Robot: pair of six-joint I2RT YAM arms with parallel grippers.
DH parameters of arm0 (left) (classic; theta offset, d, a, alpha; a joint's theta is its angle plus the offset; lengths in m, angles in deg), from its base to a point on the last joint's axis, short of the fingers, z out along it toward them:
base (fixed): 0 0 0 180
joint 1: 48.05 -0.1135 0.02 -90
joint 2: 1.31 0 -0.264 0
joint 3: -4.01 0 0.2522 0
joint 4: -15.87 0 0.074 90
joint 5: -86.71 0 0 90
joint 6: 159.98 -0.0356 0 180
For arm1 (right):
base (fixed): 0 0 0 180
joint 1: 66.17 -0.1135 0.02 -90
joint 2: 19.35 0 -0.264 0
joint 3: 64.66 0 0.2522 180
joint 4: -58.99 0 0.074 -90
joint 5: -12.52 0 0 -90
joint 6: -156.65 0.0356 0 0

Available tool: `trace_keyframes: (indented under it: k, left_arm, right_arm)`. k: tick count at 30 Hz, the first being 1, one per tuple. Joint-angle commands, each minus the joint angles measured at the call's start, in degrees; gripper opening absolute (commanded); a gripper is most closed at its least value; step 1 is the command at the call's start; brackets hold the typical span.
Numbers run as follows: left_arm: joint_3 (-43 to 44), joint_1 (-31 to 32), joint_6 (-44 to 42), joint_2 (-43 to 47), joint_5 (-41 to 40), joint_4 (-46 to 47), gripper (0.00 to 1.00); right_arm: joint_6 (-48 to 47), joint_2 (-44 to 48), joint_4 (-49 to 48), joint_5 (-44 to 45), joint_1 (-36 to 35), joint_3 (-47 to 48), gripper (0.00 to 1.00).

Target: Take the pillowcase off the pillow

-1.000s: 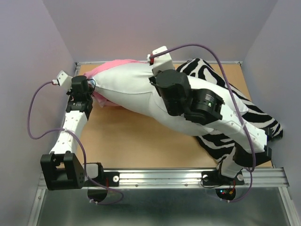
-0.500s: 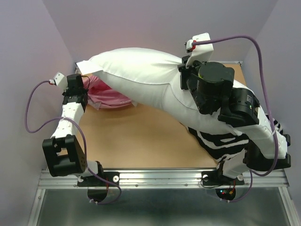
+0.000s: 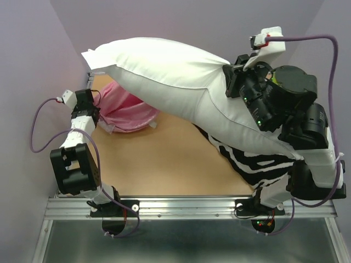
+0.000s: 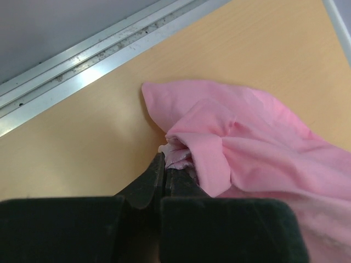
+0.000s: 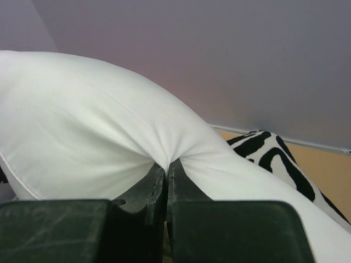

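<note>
Pillow (image 3: 164,74) hangs airborne from clamped right jaws; left jaws pin pillowcase (image 3: 125,112) near table's (image 3: 164,164) left edge.

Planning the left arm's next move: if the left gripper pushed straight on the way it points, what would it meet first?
The pillowcase it already pinches; beyond that, probably the table.

A lab test cell: plain lilac walls (image 3: 49,66) enclose a wooden table (image 3: 159,164) edged by an aluminium rail (image 3: 192,207).

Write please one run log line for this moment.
left gripper: shut on pink pillowcase, low at table | right gripper: shut on white pillow, raised | pillow: out of pillowcase
</note>
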Motion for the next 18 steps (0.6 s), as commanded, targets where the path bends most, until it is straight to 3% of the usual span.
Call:
trace_keyframes:
  k: [1,9,10,11,13,14,15,18]
  left_arm:
    - [3.5,-0.2,0.5,-2.0,0.1,0.1,0.00]
    - [0.9,-0.1,-1.6,2.9,3.5,0.9,0.03]
    - [0.3,-0.2,-2.3,4.1,5.0,1.8,0.10]
    - [-0.3,-0.1,-3.0,5.5,7.2,2.1,0.29]
    - [-2.4,0.0,-4.4,10.1,9.3,2.5,0.46]
    - [-3.0,0.1,-4.9,11.5,11.6,2.8,0.76]
    - [-3.3,0.1,-5.7,12.8,12.3,2.3,0.96]
    - [-5.1,0.1,-5.7,19.1,14.7,1.6,0.99]
  right_arm:
    - [1.8,6.6,-14.7,-2.2,-0.1,0.7,0.01]
    - [2.1,7.0,-17.0,-4.1,0.0,-3.6,0.01]
    - [2.1,5.7,-17.2,-4.2,-0.1,-3.7,0.01]
    - [1.8,4.7,-18.0,-4.3,-0.1,-3.9,0.01]
    - [0.8,1.5,-19.6,-3.7,-0.1,-4.0,0.00]
    - [-0.5,0.3,-21.6,-3.5,-0.1,-4.0,0.01]
    - [-1.5,-0.7,-22.9,-3.0,-0.1,-4.2,0.01]
    - [-6.5,-5.5,-29.4,-1.6,0.0,-5.5,0.00]
